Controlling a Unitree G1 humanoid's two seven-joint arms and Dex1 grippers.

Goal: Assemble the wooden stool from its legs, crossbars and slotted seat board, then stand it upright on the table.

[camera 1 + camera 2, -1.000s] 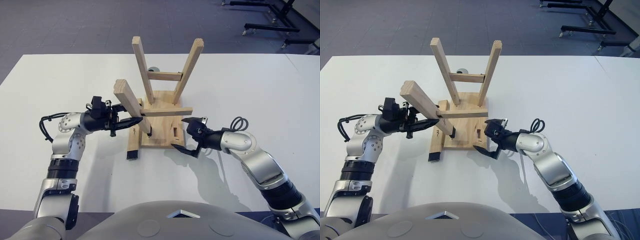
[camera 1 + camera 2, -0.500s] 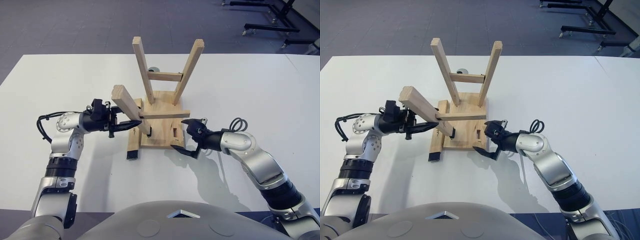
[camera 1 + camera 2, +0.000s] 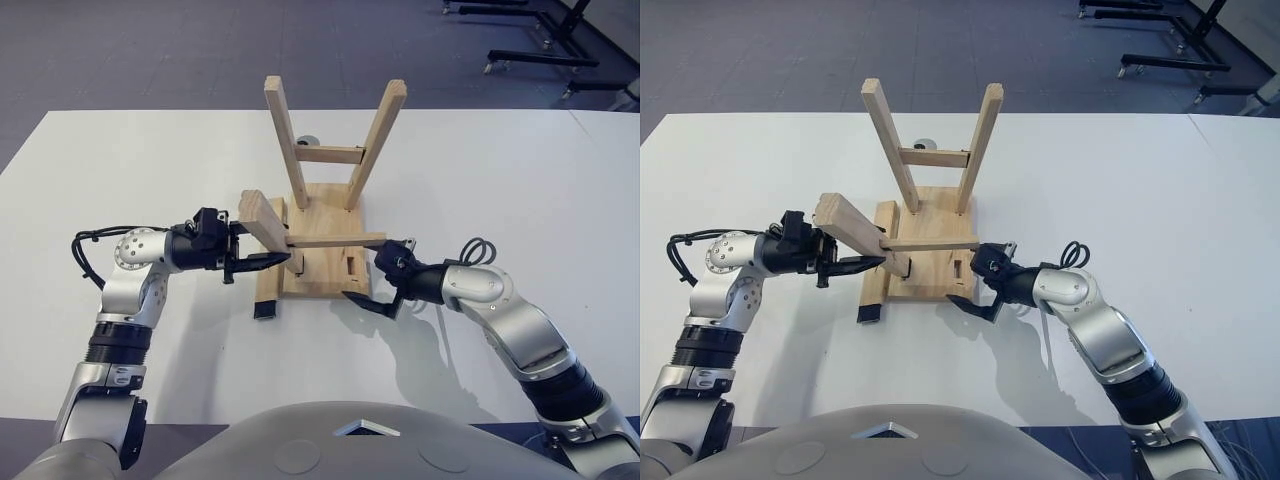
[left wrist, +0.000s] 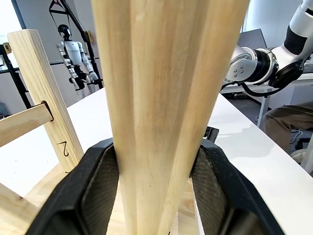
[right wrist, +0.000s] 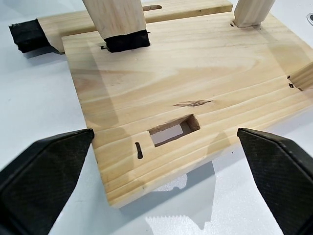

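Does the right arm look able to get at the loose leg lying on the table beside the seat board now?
Probably not easily. The loose leg lies across the seat board from the right claw, and the tilted leg in the left claw, with its crossbar, hangs between them.

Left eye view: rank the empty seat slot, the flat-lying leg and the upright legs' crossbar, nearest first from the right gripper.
1. Empty slot, just before the right gripper.
2. Flat leg, board's left edge.
3. Crossbar, raised, far side.
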